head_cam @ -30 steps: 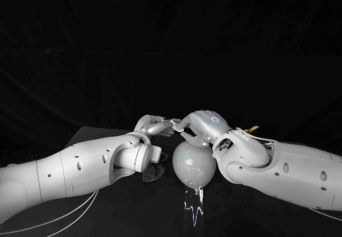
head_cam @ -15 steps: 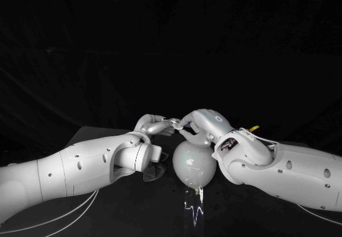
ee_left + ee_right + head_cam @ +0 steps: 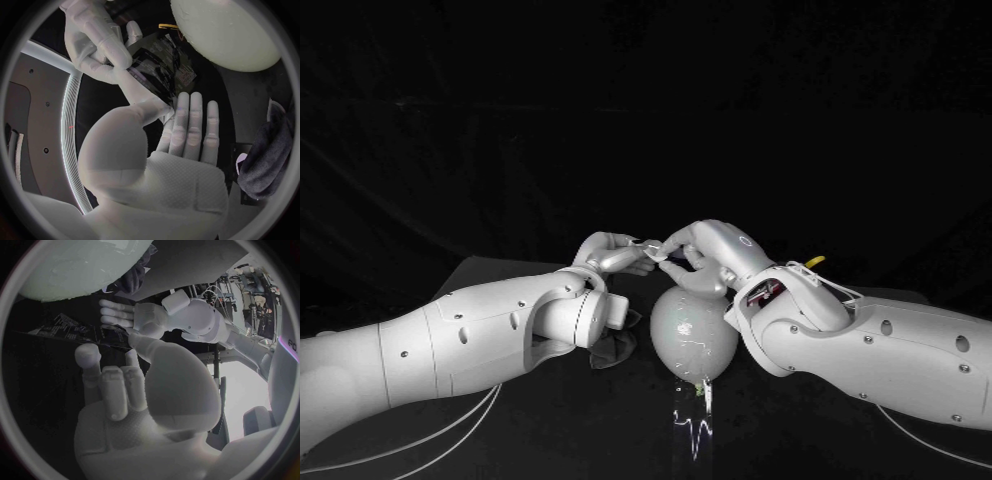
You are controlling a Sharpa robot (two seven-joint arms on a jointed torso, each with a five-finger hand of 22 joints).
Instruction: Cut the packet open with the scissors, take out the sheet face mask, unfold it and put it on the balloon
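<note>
The left hand point(image 3: 620, 255) is pinching one dark packet point(image 3: 159, 75) by an edge, thumb against straightened fingers. The right hand point(image 3: 708, 250), at its 3 o'clock, is gripping the packet's other end with curled fingers. One pale balloon point(image 3: 689, 335) is lying at their 6 o'clock on the black table point(image 3: 589, 420). One dark cloth point(image 3: 269, 155) is sitting at the balloon's 9 o'clock, partly hidden by the left forearm.

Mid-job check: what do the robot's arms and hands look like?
The left arm and right arm are smooth rounded white shells dotted with small dark holes. The left hand and right hand are silver; the right one bears a small ring mark, with red-and-dark inner parts showing through a gap at its wrist. Thin white cables trail under both arms.
</note>
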